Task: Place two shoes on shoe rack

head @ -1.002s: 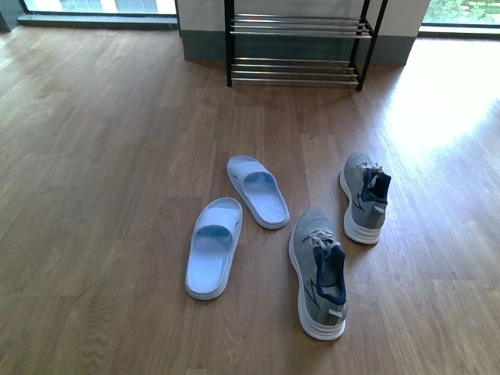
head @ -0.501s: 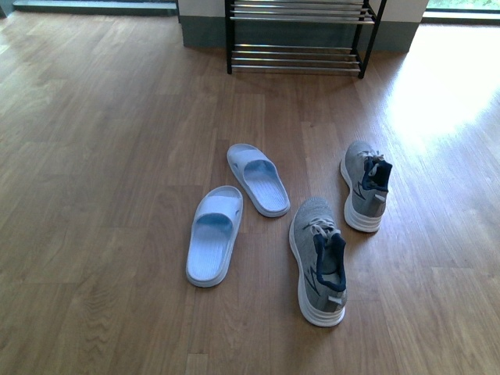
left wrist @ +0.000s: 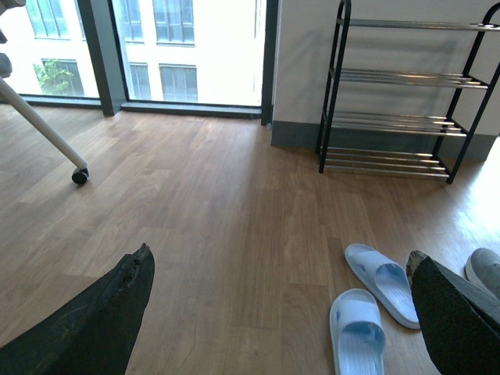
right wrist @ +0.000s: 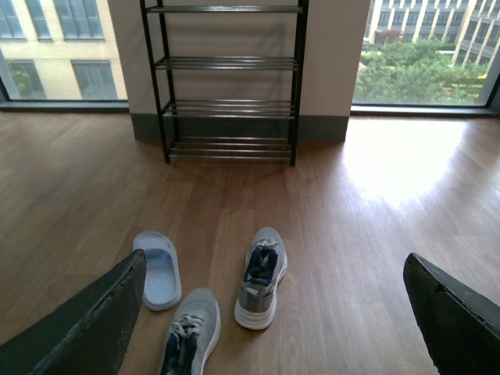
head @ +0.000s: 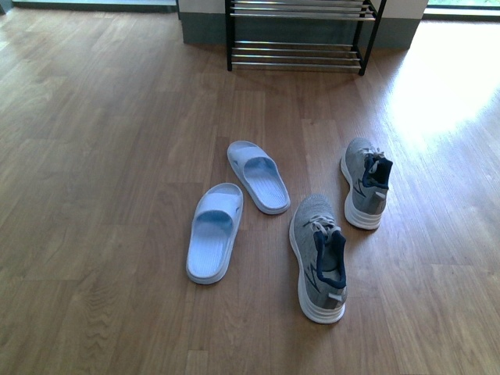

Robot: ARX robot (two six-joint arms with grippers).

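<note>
Both sneakers (head: 319,258) whole in front view only, rack (right wrist: 230,107) full-height in wrist views, left tool (left wrist: 279,254), right tool (right wrist: 275,258) spread apart

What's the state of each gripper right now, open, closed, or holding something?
Left gripper: open, holding nothing.
Right gripper: open, holding nothing.
</note>
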